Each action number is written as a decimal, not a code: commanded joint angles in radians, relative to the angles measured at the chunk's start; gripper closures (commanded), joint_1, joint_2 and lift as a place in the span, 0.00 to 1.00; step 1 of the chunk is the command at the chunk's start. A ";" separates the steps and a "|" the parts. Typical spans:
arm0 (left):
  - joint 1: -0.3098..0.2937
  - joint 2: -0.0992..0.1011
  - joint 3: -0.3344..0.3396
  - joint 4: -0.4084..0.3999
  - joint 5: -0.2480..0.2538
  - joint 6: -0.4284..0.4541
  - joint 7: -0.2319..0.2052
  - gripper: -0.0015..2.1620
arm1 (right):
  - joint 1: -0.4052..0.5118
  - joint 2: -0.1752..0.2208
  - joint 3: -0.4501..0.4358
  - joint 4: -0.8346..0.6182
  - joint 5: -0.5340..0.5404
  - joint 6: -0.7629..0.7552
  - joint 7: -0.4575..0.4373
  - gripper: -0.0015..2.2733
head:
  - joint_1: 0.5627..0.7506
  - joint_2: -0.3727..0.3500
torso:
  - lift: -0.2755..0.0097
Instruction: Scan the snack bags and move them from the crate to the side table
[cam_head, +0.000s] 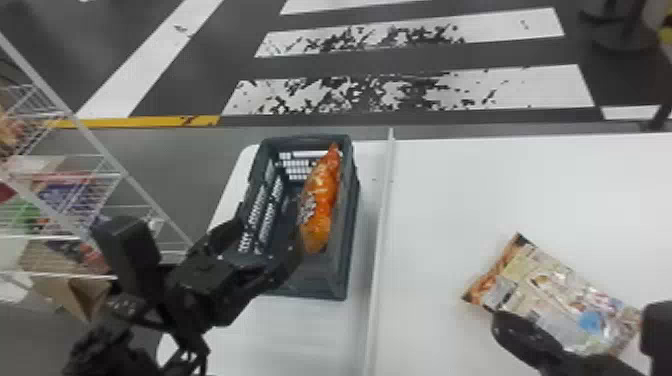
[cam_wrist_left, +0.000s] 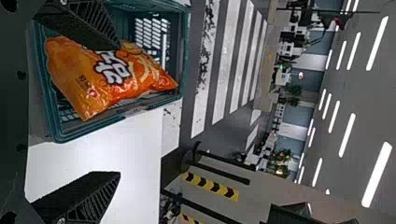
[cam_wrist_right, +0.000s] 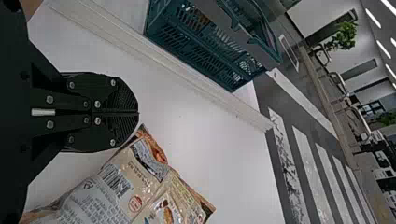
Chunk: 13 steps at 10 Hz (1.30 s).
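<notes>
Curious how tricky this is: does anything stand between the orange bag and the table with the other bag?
Yes: beside the orange bag, the crate's right wall; then a raised white strip before the table.

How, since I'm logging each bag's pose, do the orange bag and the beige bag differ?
The orange bag is inside the crate, along its right side; the beige bag is out on the white table.
The orange bag appears propped up, narrow from the head view; the beige bag lies flat, its broad face up.
The orange bag is mostly orange; the beige bag has grey, blue and orange patches.
Both have glossy, crinkled wrapping.
</notes>
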 joint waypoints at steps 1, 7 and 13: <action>0.013 0.004 0.006 0.009 -0.020 -0.089 0.008 0.02 | -0.058 0.001 0.051 0.083 0.019 -0.016 0.001 0.99 | 0.70 0.90 | 0.66; 0.029 0.010 0.020 0.069 -0.052 -0.319 0.092 0.02 | -0.264 0.021 0.111 0.333 0.085 -0.062 -0.090 0.99 | 0.70 1.00 | 0.66; 0.029 0.011 -0.005 0.060 -0.056 -0.322 0.087 0.02 | -0.302 0.020 -0.069 0.290 0.013 0.008 -0.122 0.99 | 0.70 0.80 | 0.66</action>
